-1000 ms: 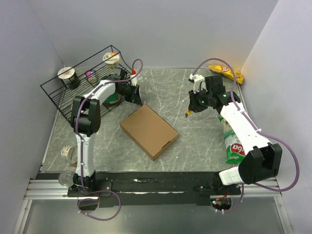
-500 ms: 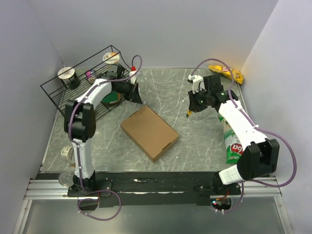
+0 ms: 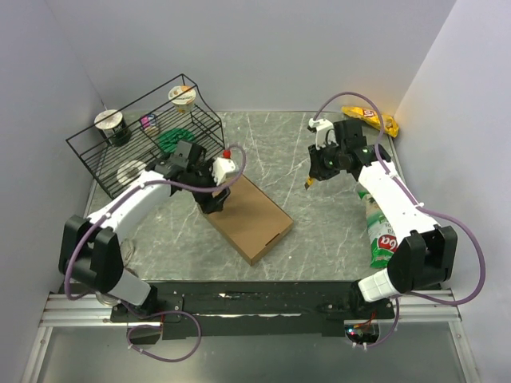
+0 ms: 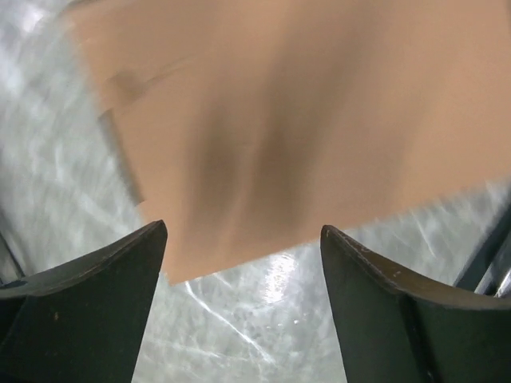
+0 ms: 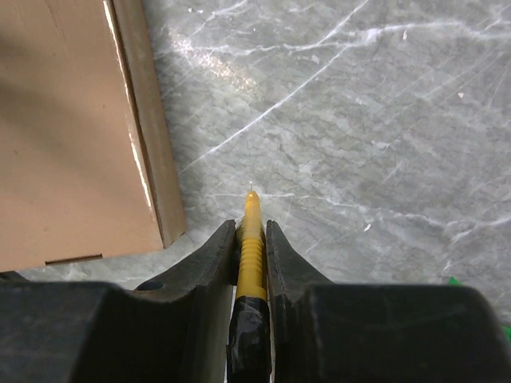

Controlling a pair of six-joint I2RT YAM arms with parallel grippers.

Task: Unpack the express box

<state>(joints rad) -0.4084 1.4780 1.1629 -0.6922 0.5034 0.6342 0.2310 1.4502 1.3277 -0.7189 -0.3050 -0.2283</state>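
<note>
Left pincer (image 3: 212, 199) hangs released over the far-left corner of the box (image 3: 249, 214), which lies flat and closed at a slant in the middle of the grey marble tabletop (image 3: 319, 231). In the left wrist view, both dark fingers (image 4: 96, 287) stand wide apart, with blurred brown cardboard below them and its edge crossing the gap. Whether they touch it cannot be told. Behind the left arm, a black wire basket (image 3: 152, 94) holds cups (image 3: 109, 125). To the right of the box, the right pincer (image 3: 313, 174) is clenched on a yellow cutter (image 5: 251, 239), its tip aimed at bare marble near the carton's long edge. A green bag (image 3: 383, 243) lies beneath the right arm, and a yellow packet (image 3: 371, 118) sits in the far right corner.
</note>
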